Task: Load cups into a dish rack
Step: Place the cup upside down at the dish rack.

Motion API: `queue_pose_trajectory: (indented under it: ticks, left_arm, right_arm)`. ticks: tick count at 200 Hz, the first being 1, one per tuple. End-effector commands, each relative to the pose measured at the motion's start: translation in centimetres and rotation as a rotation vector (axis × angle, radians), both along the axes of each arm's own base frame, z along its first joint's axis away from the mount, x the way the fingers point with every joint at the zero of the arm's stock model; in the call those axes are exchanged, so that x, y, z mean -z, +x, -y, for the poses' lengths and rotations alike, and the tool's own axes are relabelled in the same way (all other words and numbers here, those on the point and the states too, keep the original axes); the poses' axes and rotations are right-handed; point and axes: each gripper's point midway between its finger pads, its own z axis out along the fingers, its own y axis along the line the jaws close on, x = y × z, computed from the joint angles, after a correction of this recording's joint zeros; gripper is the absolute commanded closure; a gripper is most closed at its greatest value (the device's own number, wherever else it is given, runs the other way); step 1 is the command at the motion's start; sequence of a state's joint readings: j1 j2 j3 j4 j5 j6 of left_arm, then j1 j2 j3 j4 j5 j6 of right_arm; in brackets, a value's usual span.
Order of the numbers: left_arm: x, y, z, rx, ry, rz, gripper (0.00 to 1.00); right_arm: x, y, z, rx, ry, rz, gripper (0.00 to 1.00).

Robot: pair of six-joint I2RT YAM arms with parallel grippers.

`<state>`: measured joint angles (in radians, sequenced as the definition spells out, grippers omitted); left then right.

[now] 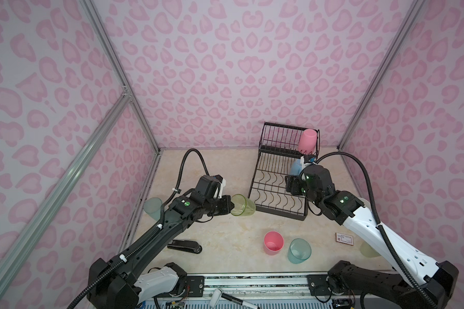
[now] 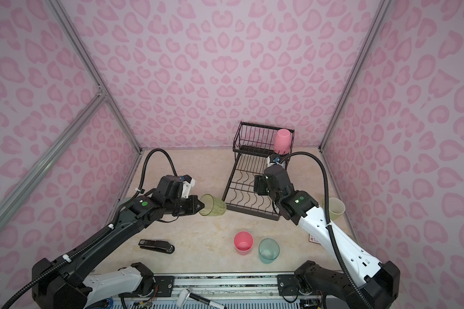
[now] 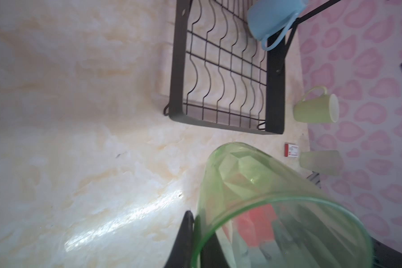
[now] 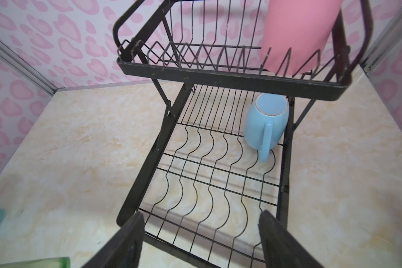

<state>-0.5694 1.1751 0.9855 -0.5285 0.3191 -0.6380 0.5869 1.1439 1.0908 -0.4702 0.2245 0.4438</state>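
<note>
Your left gripper [image 1: 232,206] is pinched almost shut on the thin wall of the translucent green tumbler [image 1: 243,205]. One finger is outside the rim and, as far as the left wrist view shows, the other is inside. The tumbler lies on its side with its mouth toward the gripper and its base pointing at the dish rack [image 1: 279,213]. It is just beside the rack's near corner on the left arm's side and not yet over it. Raise it enough to clear the front rail before you travel, because a rim pinch will probably let the tumbler swing if its base catches a wire. Roll the wrist so the mouth faces down, then lower it onto the bare wavy dividers near the front of the lower grid. Stay well apart from the light blue mug [image 4: 265,125] at the far end, under the upper basket where a pink tumbler [image 1: 307,140] sits. Your right gripper [image 4: 201,222] hangs over that same grid, jaws wide and nothing between them, so move it aside first. Let go only when the rim rests on the wires.
</note>
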Motion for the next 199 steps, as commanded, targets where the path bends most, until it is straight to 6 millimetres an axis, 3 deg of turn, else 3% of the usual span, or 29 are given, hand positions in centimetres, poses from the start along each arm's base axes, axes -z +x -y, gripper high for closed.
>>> queue_pose_trajectory:
  ticks: [1, 59, 109, 156, 199]
  left_arm:
    - [-4.4, 1.6, 3.0, 0.062, -0.207, 0.091, 0.9]
    - [-8.9, 3.9, 5.2, 0.081, -0.41, 0.205, 0.9]
    - [-11.4, 5.2, 5.7, 0.086, -0.513, 0.293, 0.91]
    - [-13.6, 6.1, 6.1, 0.105, -0.579, 0.395, 0.91]
    - [-14.8, 6.9, 7.2, 0.148, -0.637, 0.446, 0.91]
  right_arm:
    - [-0.4, -0.1, -0.9, 0.034, 0.075, -0.003, 0.22]
    - [-2.7, -0.3, -4.4, 0.066, 0.459, -0.009, 0.19]
    - [-4.5, -0.2, -6.4, 0.112, 0.797, -0.061, 0.19]
    - [-7.4, -0.3, -5.4, 0.189, 0.974, -0.026, 0.21]
    - [-8.4, -0.3, -4.4, 0.255, 1.073, -0.02, 0.24]
